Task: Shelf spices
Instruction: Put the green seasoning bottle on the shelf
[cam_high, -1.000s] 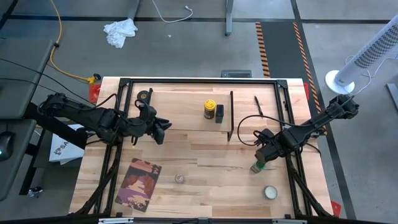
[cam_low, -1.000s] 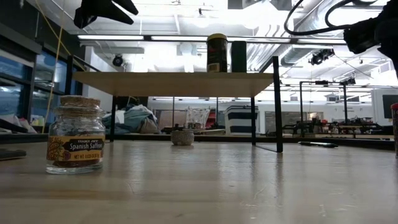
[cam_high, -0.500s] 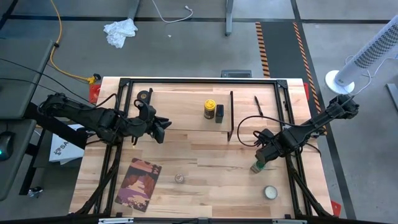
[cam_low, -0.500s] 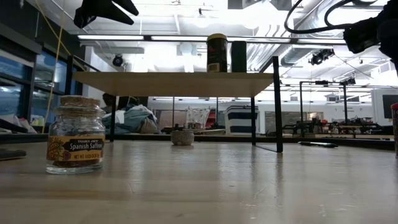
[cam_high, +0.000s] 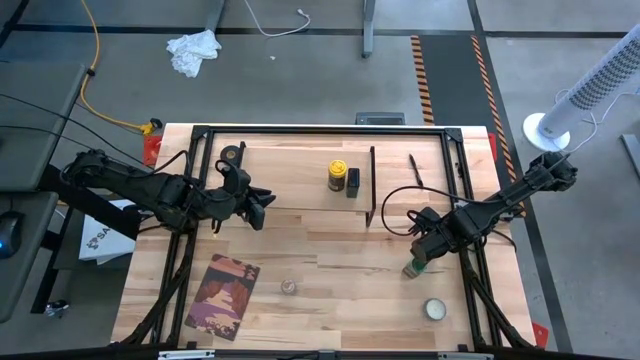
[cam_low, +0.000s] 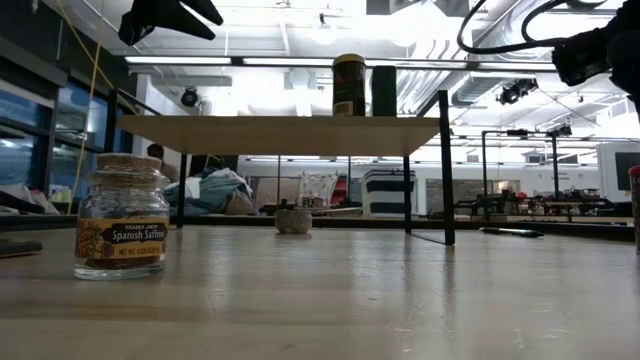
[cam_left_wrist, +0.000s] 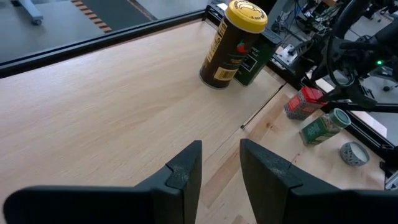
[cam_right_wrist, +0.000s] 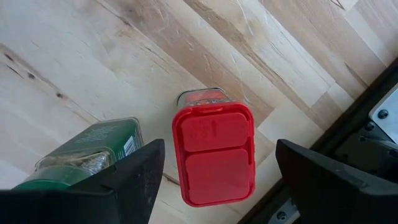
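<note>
**Right gripper spread above red-topped container; two spices on the shelf**

The right gripper (cam_right_wrist: 214, 180) hangs directly over the red-topped container (cam_right_wrist: 213, 154), its fingers spread wide to either side of the red lid and touching nothing. The green-lidded jar (cam_right_wrist: 93, 152) stands just beside that container on the table (cam_high: 330, 290), partly behind one finger. From above, this gripper sits near the table's right side, in front of the shelf (cam_high: 290, 180).

The left gripper (cam_left_wrist: 219, 167) hovers over the shelf's left part, its fingers (cam_left_wrist: 183, 171) narrowly parted with only a slim gap between them and nothing held.

On the shelf board, toward its right end, the yellow-lidded jar (cam_high: 337, 175) stands upright with the black square tin (cam_high: 353, 182) just beside it.

The tiny clear saffron jar (cam_low: 122, 216), with a cork-coloured lid, stands alone on the table's front area, well apart from the shelf.

Also on the table: a black tape roll (cam_high: 232, 155), a flat round tin (cam_high: 434, 309), a patterned card (cam_high: 221, 296) and a black pen (cam_high: 412, 166).
</note>
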